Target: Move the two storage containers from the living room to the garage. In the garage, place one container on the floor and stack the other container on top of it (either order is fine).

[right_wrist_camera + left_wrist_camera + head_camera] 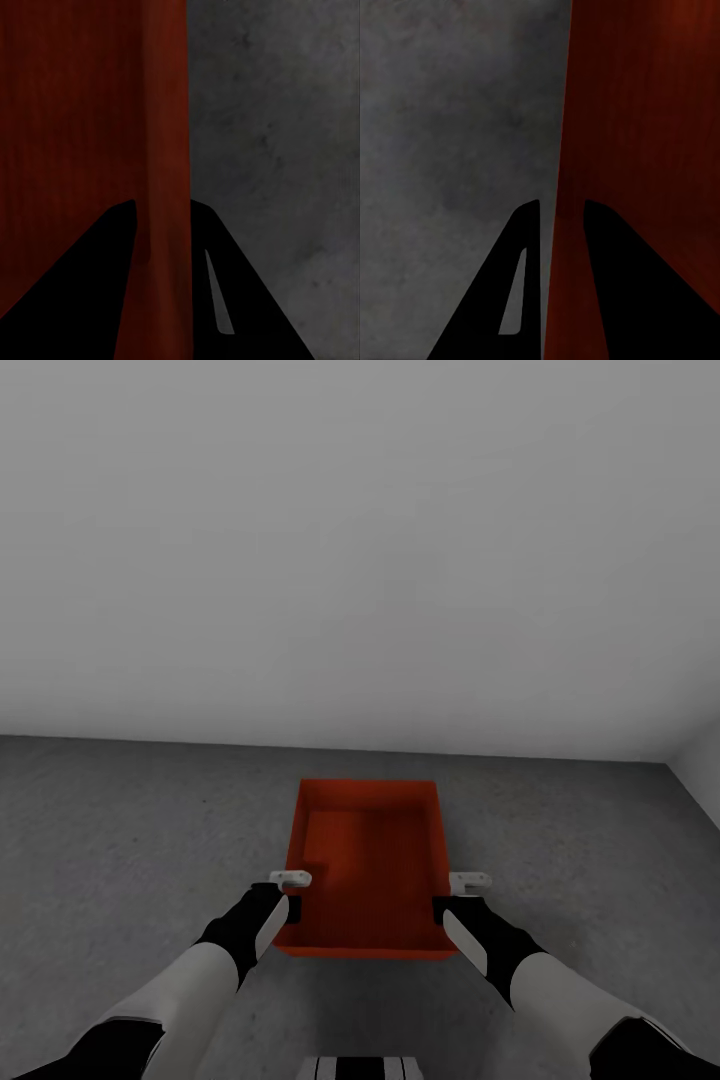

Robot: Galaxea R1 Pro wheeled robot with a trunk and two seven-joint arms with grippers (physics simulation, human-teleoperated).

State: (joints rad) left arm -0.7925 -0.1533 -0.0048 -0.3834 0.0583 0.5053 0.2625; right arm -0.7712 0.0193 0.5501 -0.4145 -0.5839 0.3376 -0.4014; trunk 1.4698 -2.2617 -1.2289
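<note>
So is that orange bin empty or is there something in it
Empty. The head view looks straight into the orange bin and shows only its bare floor and walls.

One orange-red storage container (368, 865) is in sight, an open-top bin with four low walls and nothing inside it.

Two arms reach toward it, one at the left and one at the right, so there are two grippers: the left gripper (288, 890) at the bin's left wall and the right gripper (455, 892) at its right wall. Each wrist view shows two dark fingers, four fingers in all, one pair astride each side wall.

There is one grey concrete floor (120, 830) and one plain pale wall (360, 540) at the far side.
</note>
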